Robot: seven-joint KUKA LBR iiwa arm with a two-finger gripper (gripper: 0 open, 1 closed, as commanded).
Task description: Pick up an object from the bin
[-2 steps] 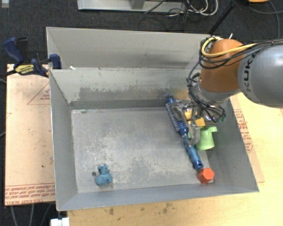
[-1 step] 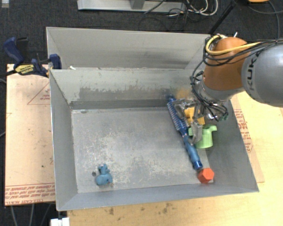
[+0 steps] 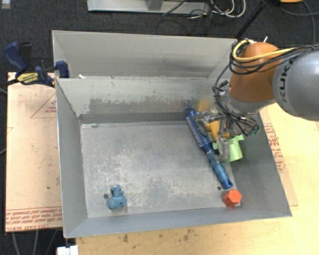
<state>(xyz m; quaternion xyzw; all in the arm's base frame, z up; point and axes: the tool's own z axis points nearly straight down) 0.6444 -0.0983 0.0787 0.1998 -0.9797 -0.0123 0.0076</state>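
Note:
My gripper (image 3: 215,127) hangs low at the right side of the bin, beneath the arm's orange cover. Directly under it lies a blue brush (image 3: 212,158) with a coiled bristle head toward the back wall and its handle pointing to the front right. A light green cylinder (image 3: 233,148) rests against the brush, just right of the gripper. Something small and yellow (image 3: 213,126) shows at the gripper, partly hidden by it. A small red block (image 3: 232,197) sits near the front right corner, past the end of the brush handle.
A small blue toy figure (image 3: 116,198) lies alone near the front left corner. The bin's sloped right wall rises close beside the gripper, and the arm with its cables covers the back right corner.

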